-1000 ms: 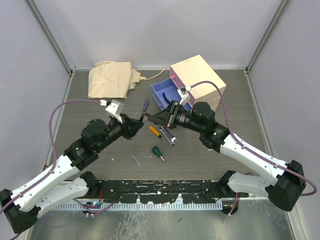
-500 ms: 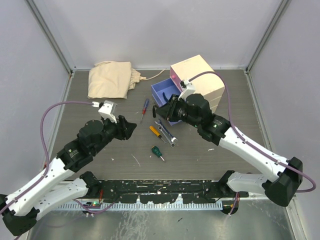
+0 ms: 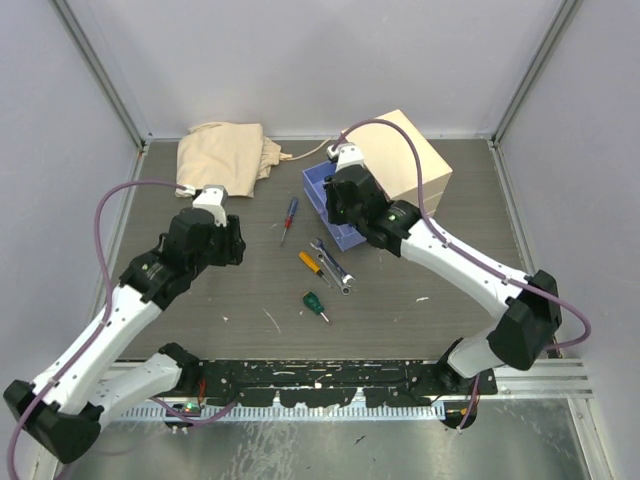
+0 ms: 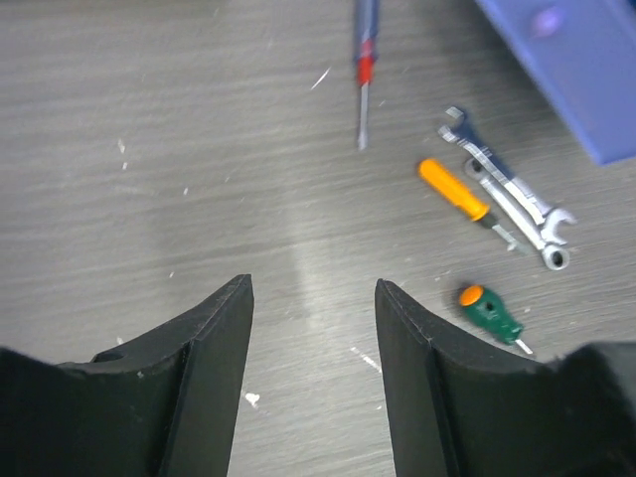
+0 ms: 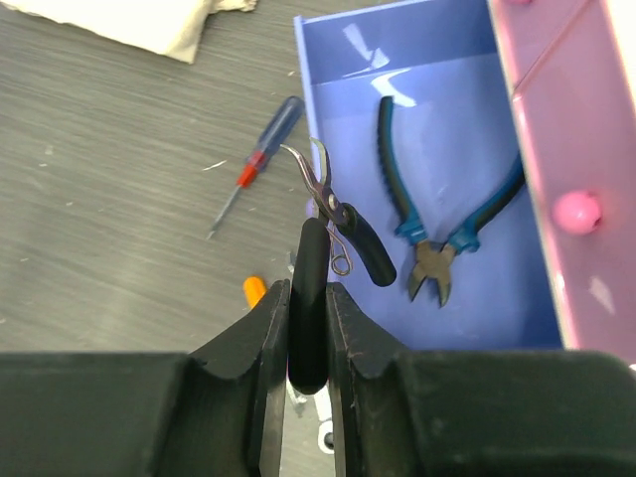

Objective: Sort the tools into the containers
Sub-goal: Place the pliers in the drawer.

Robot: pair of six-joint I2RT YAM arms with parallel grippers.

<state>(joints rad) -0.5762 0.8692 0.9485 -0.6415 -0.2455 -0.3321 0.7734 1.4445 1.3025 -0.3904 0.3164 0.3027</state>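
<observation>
Step in hand: depositing. Right gripper (image 5: 308, 298) clenched on black-handled, silver-jawed hand tool (image 5: 360, 246) above left rim of open blue plastic drawer (image 5: 437, 60); blue-handled pliers (image 5: 396, 169) inside, 2 o'clock. Left gripper (image 4: 313, 378) released, empty. Next: shift toward 2 o'clock, release

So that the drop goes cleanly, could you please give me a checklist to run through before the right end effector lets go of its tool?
1. Grip: right end effector shut on the black-handled tool: ok.
2. Target: blue drawer pulled open: ok.
3. Position: tool fully inside the drawer's walls: cannot tell; in the wrist view it hangs along the drawer's left wall.
4. Room: bare floor in the drawer beside the blue-handled pliers: ok.
5. Other arm: left end effector open, empty, away from the drawer: ok.
</observation>
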